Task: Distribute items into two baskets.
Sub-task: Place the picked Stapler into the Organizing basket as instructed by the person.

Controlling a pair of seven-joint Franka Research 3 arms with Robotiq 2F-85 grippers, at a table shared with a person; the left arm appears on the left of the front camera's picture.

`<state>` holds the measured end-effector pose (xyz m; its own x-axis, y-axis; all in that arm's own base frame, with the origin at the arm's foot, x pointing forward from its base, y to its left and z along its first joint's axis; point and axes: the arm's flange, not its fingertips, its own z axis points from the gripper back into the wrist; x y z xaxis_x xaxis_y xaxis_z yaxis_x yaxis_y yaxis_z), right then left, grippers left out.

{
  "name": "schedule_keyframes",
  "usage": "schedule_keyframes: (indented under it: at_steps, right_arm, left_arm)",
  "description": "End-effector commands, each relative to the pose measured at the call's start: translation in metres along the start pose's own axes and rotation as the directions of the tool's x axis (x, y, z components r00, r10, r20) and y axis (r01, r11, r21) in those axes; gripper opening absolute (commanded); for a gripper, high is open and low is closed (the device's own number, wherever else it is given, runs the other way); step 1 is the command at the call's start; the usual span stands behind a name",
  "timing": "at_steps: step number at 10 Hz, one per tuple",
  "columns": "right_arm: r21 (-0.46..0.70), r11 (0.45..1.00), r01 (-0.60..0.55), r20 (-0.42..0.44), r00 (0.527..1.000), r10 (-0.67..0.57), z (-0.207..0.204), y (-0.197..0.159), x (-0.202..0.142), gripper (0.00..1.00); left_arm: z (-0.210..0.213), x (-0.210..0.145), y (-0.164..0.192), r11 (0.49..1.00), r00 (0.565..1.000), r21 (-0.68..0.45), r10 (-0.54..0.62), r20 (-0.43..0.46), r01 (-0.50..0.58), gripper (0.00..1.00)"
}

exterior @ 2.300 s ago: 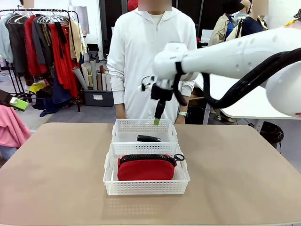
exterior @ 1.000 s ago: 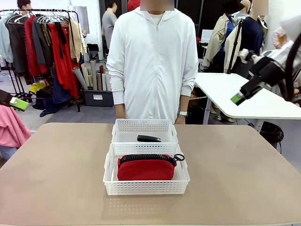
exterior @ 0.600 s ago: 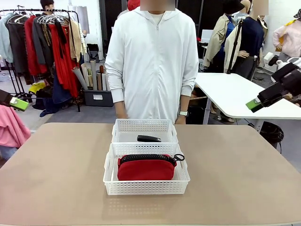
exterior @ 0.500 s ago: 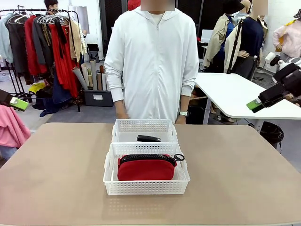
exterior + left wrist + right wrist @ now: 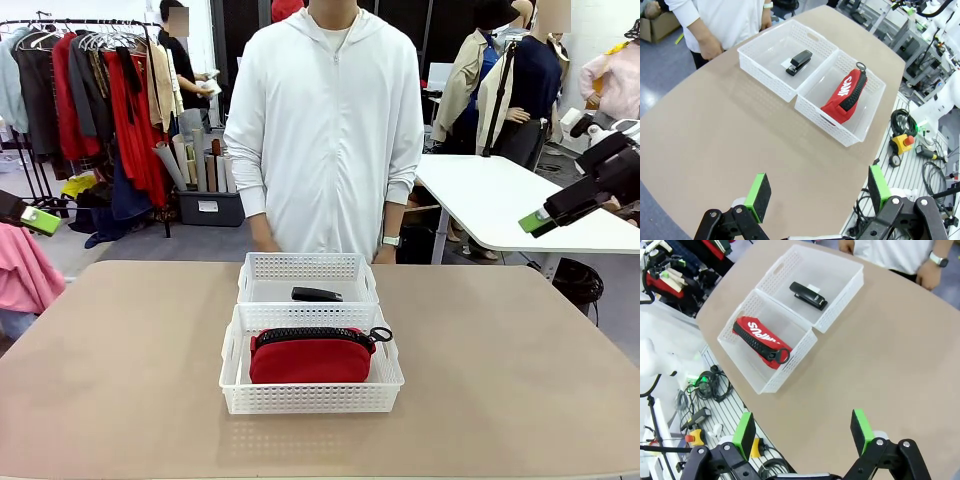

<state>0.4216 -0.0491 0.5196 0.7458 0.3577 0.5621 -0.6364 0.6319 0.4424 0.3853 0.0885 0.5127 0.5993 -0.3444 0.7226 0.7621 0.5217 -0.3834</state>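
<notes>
Two white lattice baskets stand end to end at the table's middle. The far basket holds the small black stapler-like device. In the near basket lies the red pouch, zipper up, spanning nearly its width. My right gripper hangs high at the right edge, far from both baskets. My left gripper sits at the left edge. The left wrist view has wide-apart green pads with nothing between them; the right wrist view shows its pads likewise apart above the table, pouch and device below.
A person in a white hoodie stands at the far edge behind the baskets, hands low by the table. A clothes rack stands back left, a white table back right. Bare tabletop lies on both sides.
My right arm has pulled back from above the far basket up and out to the right edge, then stayed nearly still. Baskets, items and left gripper have not moved.
</notes>
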Motion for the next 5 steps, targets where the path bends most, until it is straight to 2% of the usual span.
schedule_keyframes:
  at_steps: [1, 5]
  right_arm:
    - [-0.003, 1.0, 0.005, -0.003, 1.0, -0.005, 0.0013, -0.0009, -0.0006, 1.0]
    - [-0.003, 1.0, 0.005, -0.003, 1.0, -0.005, 0.0013, -0.0009, -0.0006, 1.0]
  left_arm:
    - [0.0005, -0.0008, -0.0012, 1.0, 1.0, -0.005, -0.002, 0.005, 0.002, 1.0]
    - [0.0005, -0.0008, -0.0012, 1.0, 1.0, -0.005, -0.002, 0.005, 0.002, 1.0]
